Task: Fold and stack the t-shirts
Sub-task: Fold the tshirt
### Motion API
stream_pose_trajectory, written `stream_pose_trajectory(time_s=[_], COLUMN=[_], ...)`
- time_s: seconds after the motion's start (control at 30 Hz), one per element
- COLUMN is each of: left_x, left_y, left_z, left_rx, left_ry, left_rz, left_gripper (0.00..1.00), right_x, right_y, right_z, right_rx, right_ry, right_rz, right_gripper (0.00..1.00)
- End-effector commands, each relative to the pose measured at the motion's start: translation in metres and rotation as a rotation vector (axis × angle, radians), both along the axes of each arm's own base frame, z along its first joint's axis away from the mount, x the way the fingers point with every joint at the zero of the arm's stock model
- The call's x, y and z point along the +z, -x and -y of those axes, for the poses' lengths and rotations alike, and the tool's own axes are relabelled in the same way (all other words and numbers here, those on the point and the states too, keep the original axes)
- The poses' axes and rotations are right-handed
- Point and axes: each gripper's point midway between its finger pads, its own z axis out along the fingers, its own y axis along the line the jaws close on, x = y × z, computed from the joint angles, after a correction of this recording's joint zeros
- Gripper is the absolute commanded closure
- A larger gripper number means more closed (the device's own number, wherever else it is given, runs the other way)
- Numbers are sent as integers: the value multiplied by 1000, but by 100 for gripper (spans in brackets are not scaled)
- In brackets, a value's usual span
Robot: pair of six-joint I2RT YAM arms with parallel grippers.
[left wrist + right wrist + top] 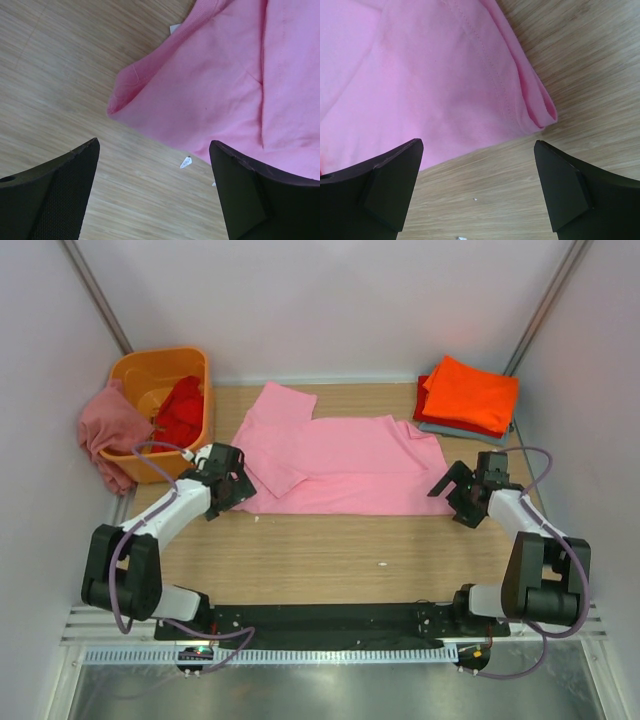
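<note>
wood-grain table top (330,560) lies bare in a broad strip between the arm bases and the near edge of the cloth, giving open room along the whole front. white side walls stand close on both sides.

both arms reach forward with elbows pushed outward and forearms angled in toward the middle. the left gripper (240,495) sits low at the near-left corner of the light pink cotton t-shirt (350,465). its black fingers (55,195) are spread wide and hold nothing, and the folded corner lies between them in the wrist view. the right gripper (455,498) sits at the near-right corner, tilted down. its fingers (385,185) are equally wide and empty, with the rounded hem fold just ahead.

the pink shirt lies flat in the middle of the table, its long axis running left to right, parallel to the front edge. one flap is folded over at the left end, and a sleeve juts away at the far left. which end is the neck i cannot tell.

far left stands a rigid orange plastic tub (160,355) with a crumpled red t-shirt (182,410) inside and a dusty rose t-shirt (110,430) draped over its left rim. far right is a folded stack, right next to the pink shirt: an orange t-shirt (470,390) on top, red cloth under it, and a grey-blue t-shirt (465,430) at the bottom.
</note>
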Motion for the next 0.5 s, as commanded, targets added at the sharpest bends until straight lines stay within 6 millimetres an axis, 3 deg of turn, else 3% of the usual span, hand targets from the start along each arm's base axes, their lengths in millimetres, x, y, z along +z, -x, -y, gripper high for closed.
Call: stream_pose_trajectory(time_s=[0.0,0.17,0.3,0.37,0.47], left_x=[-5,-16,-23,-27,-29], left_y=[-16,-19,-23,-24,-25], left_z=[-8,-13,-15,-16,-15], left_rx=[76,92,95,95,91], left_ry=[-33,-56,-77,-83,-82], left_rz=[59,73,75,70,67], left_gripper=[9,17,42,52,78], right_x=[2,-4,-16,-19,-24], right_y=[-6,-1,2,0,-2], right_z=[7,20,23,23,20], right_rx=[-11,-52,-70,-74,-80], right_ry=[19,51,45,37,10], right_rz=[27,8,-18,-16,-14], right_gripper=[0,0,2,7,20])
